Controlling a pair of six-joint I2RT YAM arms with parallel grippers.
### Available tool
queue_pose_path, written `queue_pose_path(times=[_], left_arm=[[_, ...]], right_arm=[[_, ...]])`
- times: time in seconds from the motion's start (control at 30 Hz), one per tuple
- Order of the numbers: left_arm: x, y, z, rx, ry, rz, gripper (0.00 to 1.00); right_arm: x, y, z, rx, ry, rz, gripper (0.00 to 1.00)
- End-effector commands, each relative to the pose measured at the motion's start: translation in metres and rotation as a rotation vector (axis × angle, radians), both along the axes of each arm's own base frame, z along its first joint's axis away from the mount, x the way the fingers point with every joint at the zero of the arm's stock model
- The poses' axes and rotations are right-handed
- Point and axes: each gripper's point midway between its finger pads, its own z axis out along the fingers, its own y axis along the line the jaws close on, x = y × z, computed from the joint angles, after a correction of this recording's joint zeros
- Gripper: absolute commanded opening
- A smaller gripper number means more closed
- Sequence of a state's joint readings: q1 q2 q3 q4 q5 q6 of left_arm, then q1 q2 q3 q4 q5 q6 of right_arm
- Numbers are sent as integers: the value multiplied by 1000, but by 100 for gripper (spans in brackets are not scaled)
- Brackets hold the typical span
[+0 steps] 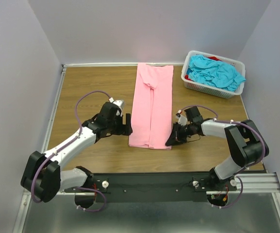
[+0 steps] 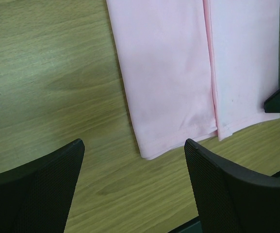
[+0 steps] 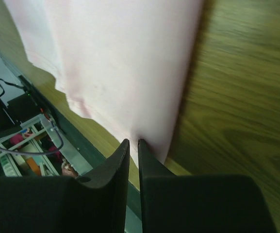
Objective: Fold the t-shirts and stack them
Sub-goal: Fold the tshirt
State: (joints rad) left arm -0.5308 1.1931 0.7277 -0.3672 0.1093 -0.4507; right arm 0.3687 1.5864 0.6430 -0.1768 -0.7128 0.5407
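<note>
Pink t-shirt [image 1: 152, 107]: lies flat on the wooden table [image 1: 91, 87], at its middle, folded lengthwise into one long narrow strip. The strip runs from the far edge of the table towards the arm bases. Its two long halves meet along a seam-like line down the centre, and the near hem ends square. No part of the cloth is lifted clear of the surface.

Left gripper [image 1: 127, 124]: positioned just beside the near left corner of the strip, low over the wood. Its fingers stand wide apart and hold nothing. In the left wrist view the corner of the hem lies between and ahead of the two fingertips [image 2: 76, 145], apart from both.

Right gripper [image 1: 171, 140]: positioned at the near right corner of the strip. Its fingers [image 3: 123, 150] are drawn together to a thin slit, and the tips sit on the near hem, pinching the cloth edge there. The hem at that point is still down against the table.

Turquoise t-shirts [image 1: 215, 73]: bundled loosely in the white basket [image 1: 188, 82], which stands at the far right corner of the table, well apart from both arms. A bit of red cloth [image 1: 213, 58] shows at the far side of the bundle
</note>
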Motion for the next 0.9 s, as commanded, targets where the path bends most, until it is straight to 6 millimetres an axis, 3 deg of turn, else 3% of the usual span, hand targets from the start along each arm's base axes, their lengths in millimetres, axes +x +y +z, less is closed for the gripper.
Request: queue_pose_path(times=[0.0, 0.13, 0.23, 0.37, 0.57, 0.67, 0.87], left_arm=[[-1, -5, 3, -2, 13, -8, 91], [-2, -5, -1, 13, 33, -10, 91], [-4, -5, -3, 29, 46, -14, 91], [-5, -7, -4, 36, 60, -10, 91], [-12, -10, -13, 81, 96, -15, 91], [-13, -10, -17, 115, 108, -16, 91], [-13, -11, -22, 168, 118, -14, 91]], right_arm=[[-12, -17, -18, -56, 60, -12, 18], [-19, -22, -33, -94, 109, -5, 17], [-8, -25, -22, -118, 45, -19, 17], [16, -36, 13, -199, -106, -70, 20], [18, -63, 28, -393, -162, -140, 32], [13, -66, 26, -472, -162, -143, 38], [2, -53, 13, -534, -131, -111, 40]])
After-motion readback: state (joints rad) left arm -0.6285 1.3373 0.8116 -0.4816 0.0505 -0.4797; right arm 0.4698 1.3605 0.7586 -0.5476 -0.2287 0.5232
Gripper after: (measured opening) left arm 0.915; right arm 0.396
